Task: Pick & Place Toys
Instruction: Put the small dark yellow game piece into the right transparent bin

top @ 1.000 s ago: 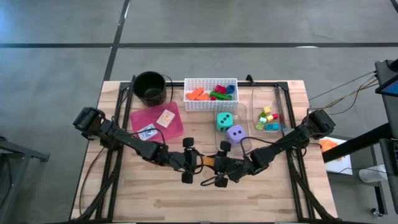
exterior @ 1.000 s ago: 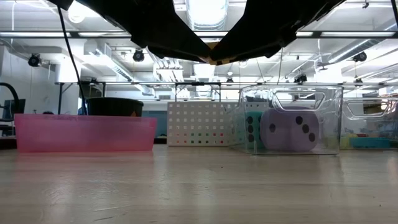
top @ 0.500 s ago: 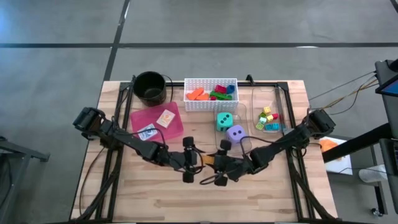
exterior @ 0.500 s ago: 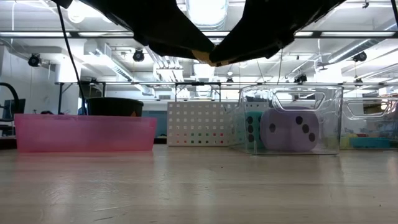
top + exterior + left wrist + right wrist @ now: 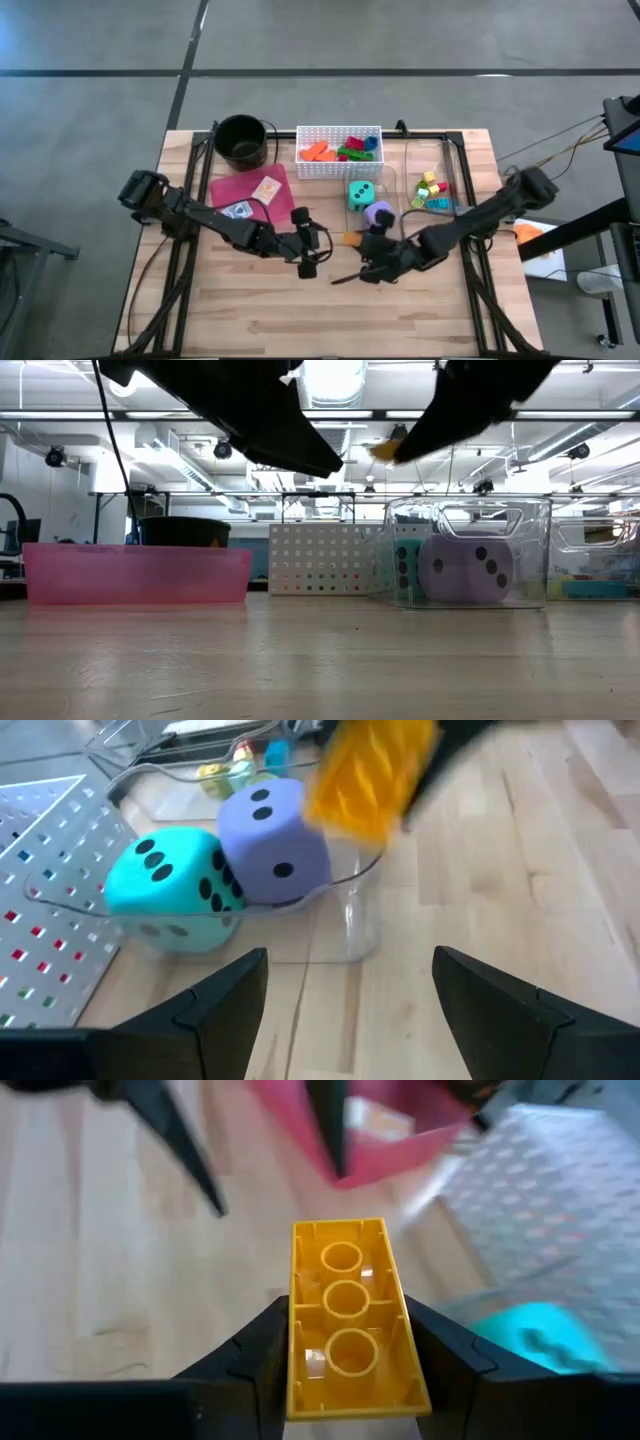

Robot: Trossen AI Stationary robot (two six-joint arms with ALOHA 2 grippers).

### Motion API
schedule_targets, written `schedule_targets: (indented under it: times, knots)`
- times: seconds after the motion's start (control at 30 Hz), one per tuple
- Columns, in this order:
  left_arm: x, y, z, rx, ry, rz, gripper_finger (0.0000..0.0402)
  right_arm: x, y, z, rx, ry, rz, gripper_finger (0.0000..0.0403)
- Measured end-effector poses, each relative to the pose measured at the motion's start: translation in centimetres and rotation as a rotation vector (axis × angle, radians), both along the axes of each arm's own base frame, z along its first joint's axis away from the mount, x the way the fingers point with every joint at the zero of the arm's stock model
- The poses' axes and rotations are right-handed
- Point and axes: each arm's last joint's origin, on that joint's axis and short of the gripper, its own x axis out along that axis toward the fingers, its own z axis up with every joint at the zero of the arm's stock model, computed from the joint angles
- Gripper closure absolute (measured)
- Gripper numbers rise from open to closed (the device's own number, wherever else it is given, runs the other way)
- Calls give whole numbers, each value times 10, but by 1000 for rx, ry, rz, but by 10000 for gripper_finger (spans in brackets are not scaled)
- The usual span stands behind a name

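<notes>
The yellow brick (image 5: pixel 348 1317) was seen clamped between the right gripper (image 5: pixel 372 262) fingers, long axis running straight out along them, held above the worktop (image 5: pixel 250 310) just in front of the clear bin (image 5: pixel 345 885) with the purple die (image 5: pixel 378 213) and teal die (image 5: pixel 361 194). The left gripper (image 5: pixel 306 243) was found empty, fingers apart, beside it. The right arm was judged the one placed to carry the brick on.

Bright ceiling strip lights (image 5: pixel 330 375) glare; both wrist views motion-blurred.
</notes>
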Motion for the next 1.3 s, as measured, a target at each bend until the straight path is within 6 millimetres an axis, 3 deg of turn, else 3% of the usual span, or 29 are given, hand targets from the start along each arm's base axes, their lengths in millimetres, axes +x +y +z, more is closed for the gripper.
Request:
schedule_targets:
  times: [0.23,0.43,0.6,0.87,1.03,1.3]
  knots:
    - [-1,5,-3,3,31,5,116,-46,-35,49,-129,-31,-177,261]
    - [-2,5,-4,-8,43,5,116,-88,-84,62,-59,-15,-471,242]
    - [-2,5,-5,-18,45,12,116,-106,-120,46,-26,13,-662,239]
    - [-2,10,-6,-12,64,26,116,-130,-168,-2,92,196,-897,238]
    - [-2,11,-7,-9,73,26,116,-133,-188,-23,124,229,-920,237]
    - [-2,12,-7,-22,84,10,116,-127,-214,-24,214,124,-853,236]
